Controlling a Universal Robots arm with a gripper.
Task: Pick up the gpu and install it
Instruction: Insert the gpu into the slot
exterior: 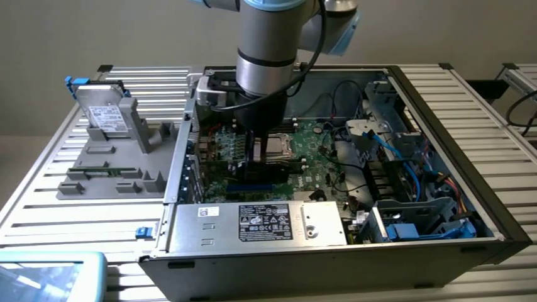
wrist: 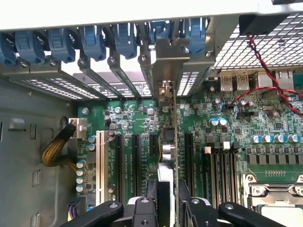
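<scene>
The gpu [wrist: 168,142] stands on edge over the expansion slots of the green motherboard [wrist: 236,127]. Its silver end bracket [wrist: 166,59] sits against the case's rear slot openings, under the blue clips [wrist: 123,38]. My gripper [wrist: 166,191] is shut on the card's near end, with one dark finger [wrist: 151,196] on each side of it. In the exterior view the gripper [exterior: 261,151] reaches straight down into the open computer case [exterior: 436,157], and the gpu [exterior: 273,150] shows as a dark upright strip just above the motherboard [exterior: 315,151].
A grey hard drive [exterior: 105,116] with a white label leans on a grey holder [exterior: 109,170] at the exterior view's left. The power supply [exterior: 260,223] fills the case's near side. Drive cages and blue cables [exterior: 411,214] crowd its right. Red wires [wrist: 265,71] run across the board.
</scene>
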